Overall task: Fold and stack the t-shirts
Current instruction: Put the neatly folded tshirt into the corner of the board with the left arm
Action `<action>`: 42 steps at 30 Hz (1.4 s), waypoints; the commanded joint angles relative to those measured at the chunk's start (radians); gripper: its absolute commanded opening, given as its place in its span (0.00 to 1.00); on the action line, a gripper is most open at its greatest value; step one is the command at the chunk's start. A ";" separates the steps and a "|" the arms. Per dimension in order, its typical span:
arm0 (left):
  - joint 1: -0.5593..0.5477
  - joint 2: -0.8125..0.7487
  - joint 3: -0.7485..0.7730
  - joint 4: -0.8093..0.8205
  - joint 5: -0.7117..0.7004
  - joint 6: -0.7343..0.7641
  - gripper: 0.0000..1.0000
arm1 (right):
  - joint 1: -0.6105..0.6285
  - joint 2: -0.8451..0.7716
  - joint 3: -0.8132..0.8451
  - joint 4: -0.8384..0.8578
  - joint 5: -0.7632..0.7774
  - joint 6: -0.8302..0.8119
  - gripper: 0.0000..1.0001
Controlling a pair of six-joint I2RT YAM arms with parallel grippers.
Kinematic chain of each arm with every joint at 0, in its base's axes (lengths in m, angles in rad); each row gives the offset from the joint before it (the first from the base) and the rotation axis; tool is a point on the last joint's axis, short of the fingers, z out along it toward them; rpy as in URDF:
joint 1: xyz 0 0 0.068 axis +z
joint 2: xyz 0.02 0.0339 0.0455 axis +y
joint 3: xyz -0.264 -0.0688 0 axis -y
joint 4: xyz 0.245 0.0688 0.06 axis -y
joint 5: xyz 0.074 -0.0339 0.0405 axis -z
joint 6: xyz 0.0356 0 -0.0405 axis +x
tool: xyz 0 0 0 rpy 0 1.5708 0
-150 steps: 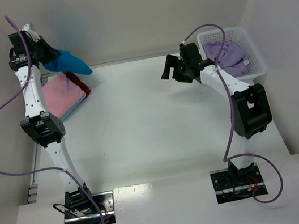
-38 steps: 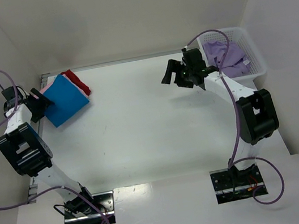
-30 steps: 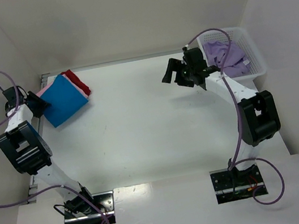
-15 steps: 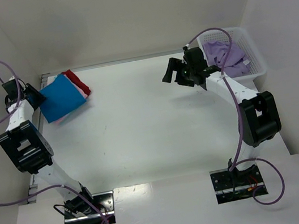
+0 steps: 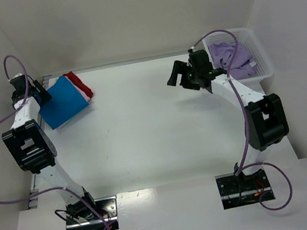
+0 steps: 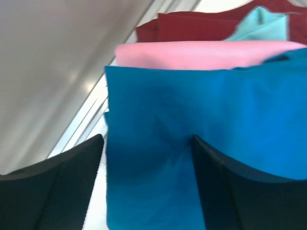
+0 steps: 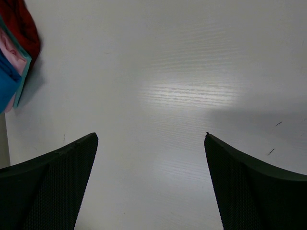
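A folded bright blue t-shirt (image 5: pixel 64 100) lies on top of the stack at the back left, with a pink t-shirt (image 5: pixel 85 92) and a red one (image 5: pixel 76 80) showing at its far edge. My left gripper (image 5: pixel 41 92) is at the stack's left edge. In the left wrist view its jaws stand wide apart (image 6: pixel 147 139) around the blue shirt's (image 6: pixel 192 110) near edge without pinching it; pink (image 6: pixel 201 53) and red (image 6: pixel 192 26) layers lie beyond. A lavender t-shirt (image 5: pixel 232 54) sits crumpled in the basket. My right gripper (image 5: pixel 175 76) hangs open over bare table (image 7: pixel 151 136).
The white mesh basket (image 5: pixel 264 67) stands at the back right against the wall. A pale teal cloth edge (image 6: pixel 261 26) peeks out of the stack. White walls close in the left, back and right sides. A metal rail runs along the table's left edge (image 6: pixel 91 115).
The left gripper's jaws have spread apart and let go of the blue shirt, and the arm has lowered toward the front. The blue shirt slid slightly left. The right arm is still.
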 commanded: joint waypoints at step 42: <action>-0.136 0.176 0.195 -0.042 0.254 -0.015 0.70 | -0.007 -0.129 -0.020 0.007 0.050 0.010 0.98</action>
